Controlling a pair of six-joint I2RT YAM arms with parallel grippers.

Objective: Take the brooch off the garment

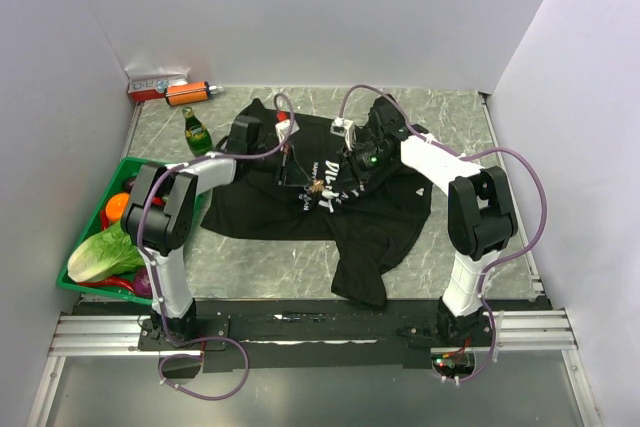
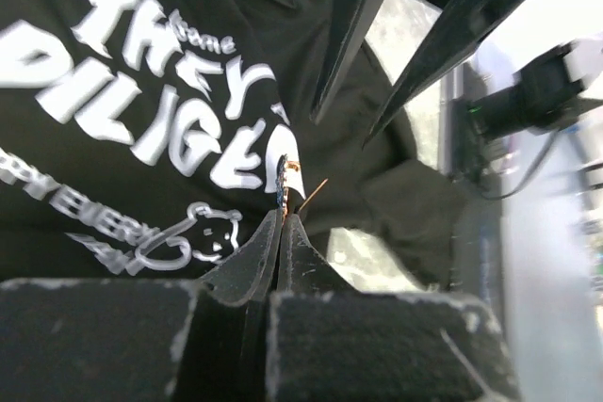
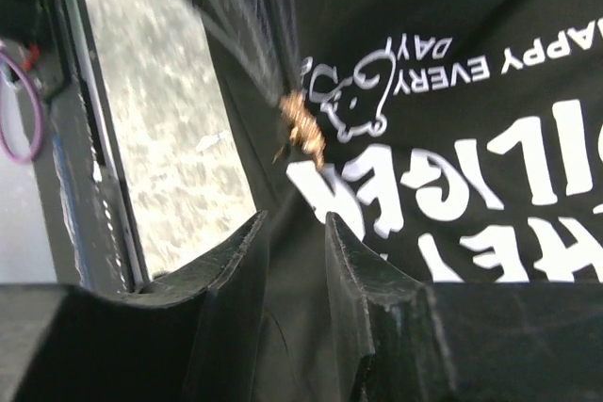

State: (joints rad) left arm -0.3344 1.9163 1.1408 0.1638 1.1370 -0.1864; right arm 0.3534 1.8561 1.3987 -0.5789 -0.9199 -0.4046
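Note:
The garment (image 1: 370, 212) is a black T-shirt with white lettering, spread on the marble table. It also fills the left wrist view (image 2: 113, 204) and the right wrist view (image 3: 490, 7). A small gold-brown brooch (image 1: 318, 187) sits at the lettering. My left gripper (image 2: 283, 216) is shut on the brooch (image 2: 284, 185), which shows edge-on with a thin pin sticking out. My left gripper (image 1: 306, 183) comes in from the left. My right gripper (image 3: 297, 233) is part open above the shirt, close to the brooch (image 3: 303, 129). My right gripper (image 1: 336, 183) comes in from the right.
A green bin (image 1: 88, 237) with lettuce, an orange and other produce stands at the left edge. A green bottle (image 1: 197, 132), an orange item (image 1: 187, 93) and a red-white box (image 1: 155, 85) lie at the back left. White walls close in the table.

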